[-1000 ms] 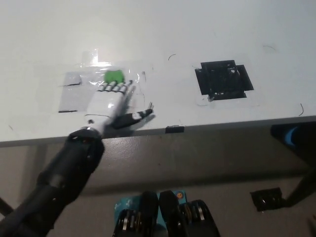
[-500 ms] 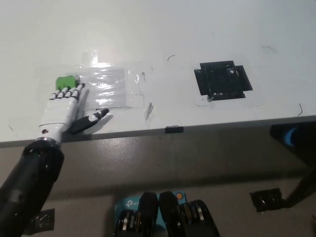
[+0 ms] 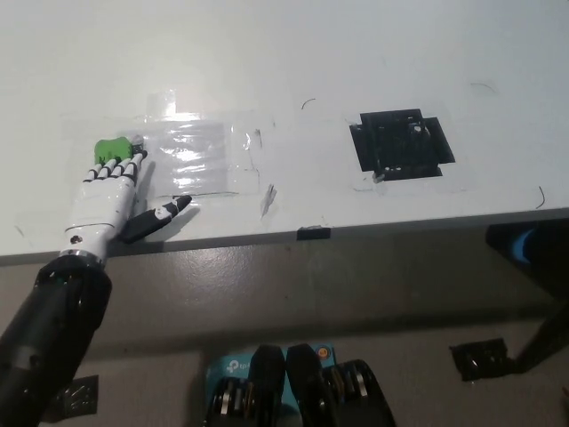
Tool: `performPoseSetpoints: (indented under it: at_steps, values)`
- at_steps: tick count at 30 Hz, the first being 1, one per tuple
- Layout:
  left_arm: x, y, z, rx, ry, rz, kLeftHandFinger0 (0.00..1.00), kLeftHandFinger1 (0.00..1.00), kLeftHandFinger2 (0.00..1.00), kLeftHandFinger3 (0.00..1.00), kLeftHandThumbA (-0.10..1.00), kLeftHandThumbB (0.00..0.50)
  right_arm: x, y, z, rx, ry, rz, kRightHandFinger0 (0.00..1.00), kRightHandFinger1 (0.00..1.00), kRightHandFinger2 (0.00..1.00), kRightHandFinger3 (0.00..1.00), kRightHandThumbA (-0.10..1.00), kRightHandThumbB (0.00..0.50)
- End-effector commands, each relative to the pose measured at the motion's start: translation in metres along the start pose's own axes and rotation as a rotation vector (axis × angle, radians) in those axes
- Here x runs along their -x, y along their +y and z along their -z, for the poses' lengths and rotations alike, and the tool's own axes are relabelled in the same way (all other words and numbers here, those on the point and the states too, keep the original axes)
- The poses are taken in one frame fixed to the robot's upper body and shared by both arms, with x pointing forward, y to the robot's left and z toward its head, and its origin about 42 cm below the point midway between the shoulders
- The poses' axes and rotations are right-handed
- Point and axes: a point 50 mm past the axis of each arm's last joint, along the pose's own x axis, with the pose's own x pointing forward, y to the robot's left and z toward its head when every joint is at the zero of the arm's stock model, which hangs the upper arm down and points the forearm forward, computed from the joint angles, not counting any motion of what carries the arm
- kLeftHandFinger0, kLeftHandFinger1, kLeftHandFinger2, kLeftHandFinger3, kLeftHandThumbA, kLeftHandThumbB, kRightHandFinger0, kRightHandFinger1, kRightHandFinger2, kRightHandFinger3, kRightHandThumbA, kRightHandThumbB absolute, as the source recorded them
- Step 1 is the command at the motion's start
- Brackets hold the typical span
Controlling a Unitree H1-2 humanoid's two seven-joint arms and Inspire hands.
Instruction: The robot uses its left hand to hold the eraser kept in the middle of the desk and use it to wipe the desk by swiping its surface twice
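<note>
On the white desk [image 3: 293,62], the green eraser [image 3: 110,148] sits at the left, partly under the fingertips of my white left hand [image 3: 111,191]. The hand lies flat on the desk, pressing down on the eraser, with the thumb stretched out to the right. Its dark forearm [image 3: 49,329] runs down to the lower left. A glossy taped patch [image 3: 191,158] lies just right of the hand. My black right hand is not in view.
A black taped square [image 3: 402,144] sits right of centre on the desk. The desk's front edge [image 3: 311,233] crosses the picture, with a small black clip on it. Below it, dark objects stand on the floor at the far right.
My left hand has slid the eraser from near the desk's middle to the left across the taped patch. In the last half second it has barely moved.
</note>
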Motion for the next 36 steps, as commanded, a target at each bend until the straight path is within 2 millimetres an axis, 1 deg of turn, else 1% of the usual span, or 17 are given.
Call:
performPoseSetpoints:
  at_steps: [1, 3, 7, 10, 12, 13, 17, 18, 22, 25, 26, 28, 30, 31, 32, 33, 36]
  values:
    - [0.035, -0.048, 0.02, 0.08, 0.089, 0.224, 1.0, 1.0, 1.0, 1.0, 1.0, 0.298, -0.009, -0.004, -0.016, -0.015, -0.083, 0.01, 1.0, 1.0, 1.0, 1.0, 1.0, 0.057]
    - [0.029, -0.043, 0.013, 0.079, 0.07, 0.212, 1.0, 1.0, 1.0, 1.0, 1.0, 0.304, -0.009, -0.009, -0.015, -0.011, -0.08, 0.015, 1.0, 1.0, 1.0, 1.0, 1.0, 0.065]
    - [-0.009, 0.016, -0.004, 0.066, -0.014, 0.073, 1.0, 1.0, 1.0, 1.0, 1.0, 0.387, -0.008, -0.01, -0.015, -0.005, -0.082, 0.012, 1.0, 1.0, 1.0, 1.0, 1.0, 0.063]
    - [-0.033, 0.066, -0.015, 0.091, -0.072, -0.054, 1.0, 1.0, 1.0, 1.0, 1.0, 0.405, -0.009, -0.011, -0.015, 0.01, -0.093, 0.014, 1.0, 1.0, 1.0, 1.0, 1.0, 0.034]
    - [-0.042, 0.1, -0.022, 0.093, -0.127, -0.151, 1.0, 1.0, 1.0, 1.0, 1.0, 0.36, -0.009, -0.011, -0.015, 0.022, -0.086, 0.027, 1.0, 1.0, 1.0, 1.0, 1.0, 0.048]
    - [-0.044, 0.12, -0.029, 0.128, -0.154, -0.202, 1.0, 1.0, 1.0, 1.0, 1.0, 0.336, -0.009, -0.012, -0.014, 0.003, -0.083, 0.023, 1.0, 1.0, 1.0, 1.0, 1.0, 0.063]
    - [-0.039, 0.176, -0.049, 0.116, -0.223, -0.316, 1.0, 1.0, 1.0, 1.0, 1.0, 0.374, -0.007, -0.013, -0.014, -0.005, -0.079, 0.01, 1.0, 1.0, 1.0, 1.0, 1.0, 0.05]
    - [-0.034, 0.206, -0.06, 0.084, -0.25, -0.383, 1.0, 1.0, 1.0, 1.0, 1.0, 0.396, -0.007, -0.014, -0.014, 0.0, -0.071, 0.013, 1.0, 1.0, 1.0, 1.0, 1.0, 0.055]
    - [-0.01, 0.242, -0.074, 0.091, -0.312, -0.47, 1.0, 1.0, 1.0, 1.0, 1.0, 0.398, -0.008, -0.014, -0.016, 0.005, -0.073, 0.008, 1.0, 1.0, 1.0, 1.0, 1.0, 0.023]
    - [-0.001, 0.242, -0.076, 0.114, -0.331, -0.506, 1.0, 1.0, 1.0, 1.0, 1.0, 0.404, -0.008, -0.014, -0.017, 0.014, -0.071, 0.005, 1.0, 1.0, 1.0, 1.0, 1.0, 0.031]
    - [0.01, 0.237, -0.079, 0.128, -0.339, -0.514, 1.0, 1.0, 1.0, 1.0, 1.0, 0.465, -0.009, -0.014, -0.017, 0.015, -0.069, 0.017, 1.0, 1.0, 1.0, 1.0, 1.0, 0.045]
    - [0.024, 0.228, -0.08, 0.156, -0.354, -0.525, 1.0, 1.0, 1.0, 1.0, 1.0, 0.485, -0.011, -0.014, -0.02, 0.018, -0.072, 0.015, 1.0, 1.0, 1.0, 1.0, 1.0, 0.035]
    - [0.051, 0.201, -0.075, 0.258, -0.37, -0.509, 1.0, 1.0, 1.0, 1.0, 1.0, 0.455, -0.011, -0.013, -0.021, -0.005, -0.064, 0.011, 1.0, 1.0, 1.0, 1.0, 1.0, 0.058]
    - [0.053, 0.197, -0.075, 0.272, -0.37, -0.506, 1.0, 1.0, 1.0, 1.0, 1.0, 0.452, -0.012, -0.014, -0.022, -0.01, -0.063, 0.011, 1.0, 1.0, 1.0, 1.0, 1.0, 0.055]
    - [0.075, 0.171, -0.073, 0.379, -0.35, -0.476, 1.0, 1.0, 1.0, 1.0, 1.0, 0.474, -0.012, -0.014, -0.023, 0.002, -0.065, 0.017, 1.0, 1.0, 1.0, 1.0, 1.0, 0.051]
    - [0.081, 0.162, -0.071, 0.408, -0.359, -0.461, 1.0, 1.0, 1.0, 1.0, 1.0, 0.438, -0.013, -0.013, -0.023, 0.007, -0.067, 0.019, 1.0, 1.0, 1.0, 1.0, 1.0, 0.042]
    - [0.111, 0.116, -0.064, 0.613, -0.324, -0.399, 1.0, 1.0, 1.0, 1.0, 1.0, 0.443, -0.014, -0.013, -0.024, 0.022, -0.082, 0.007, 1.0, 1.0, 1.0, 1.0, 1.0, 0.015]
